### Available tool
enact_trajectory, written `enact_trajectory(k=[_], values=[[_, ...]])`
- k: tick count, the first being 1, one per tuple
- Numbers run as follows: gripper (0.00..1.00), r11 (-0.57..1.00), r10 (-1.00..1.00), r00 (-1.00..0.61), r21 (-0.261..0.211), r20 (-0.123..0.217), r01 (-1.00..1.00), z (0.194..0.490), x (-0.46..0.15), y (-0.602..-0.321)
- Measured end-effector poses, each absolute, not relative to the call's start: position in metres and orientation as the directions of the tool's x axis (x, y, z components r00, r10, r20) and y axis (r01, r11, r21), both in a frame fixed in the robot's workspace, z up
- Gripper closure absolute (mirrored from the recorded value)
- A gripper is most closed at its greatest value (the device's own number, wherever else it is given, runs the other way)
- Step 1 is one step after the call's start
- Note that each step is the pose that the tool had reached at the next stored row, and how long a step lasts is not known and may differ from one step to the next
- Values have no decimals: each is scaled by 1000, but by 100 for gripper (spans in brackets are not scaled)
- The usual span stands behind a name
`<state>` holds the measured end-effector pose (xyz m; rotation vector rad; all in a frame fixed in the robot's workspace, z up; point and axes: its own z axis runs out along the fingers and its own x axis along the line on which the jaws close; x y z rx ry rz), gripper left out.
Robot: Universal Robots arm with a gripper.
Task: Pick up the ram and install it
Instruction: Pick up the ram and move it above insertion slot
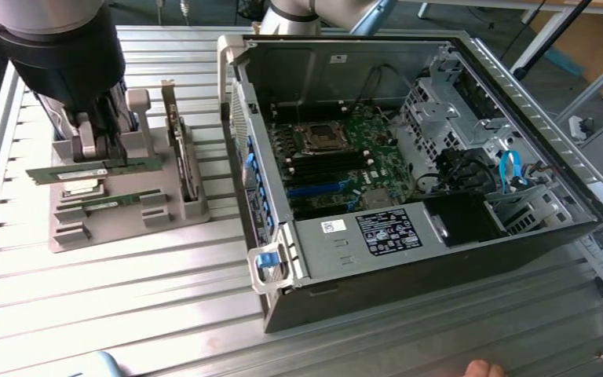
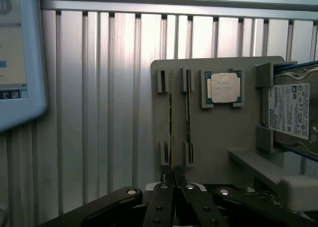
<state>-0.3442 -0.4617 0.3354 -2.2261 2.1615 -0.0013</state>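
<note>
**One stick gripped at the holder**

The pick-up half of the job is in hand. The end effector (image 1: 90,155) stands over the grey parts holder (image 1: 123,226) on the bench (image 1: 123,314). It is well apart from the open computer case (image 1: 385,263) on the exterior view's right.

Its fingers are drawn nearly together and clamped on the top edge of the ram (image 1: 92,170), the long green stick lying crosswise under the fingertips. In the wrist view the same stick (image 2: 170,122) shows edge-on, running straight away from the closed end effector (image 2: 172,174). A second stick (image 2: 187,117) sits just beside it in the neighbouring slots, and a square processor chip (image 2: 222,87) lies further along the holder.

Whether the ram has cleared its slots I cannot tell; it looks level and lined up with them. By my judgement nothing is installed yet, since the ram is at the holder, not at the board (image 1: 333,157) inside the case.

Getting it out cleanly calls, I judge, for a straight lift without twist. The hold is a narrow pinch on a long thin card, and the neighbouring stick stands close.
</note>
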Motion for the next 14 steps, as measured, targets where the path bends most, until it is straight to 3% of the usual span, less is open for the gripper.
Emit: enact_trajectory(k=[14], values=[[88, -29, -999, 30, -28, -28, -999, 363, -341, -462]])
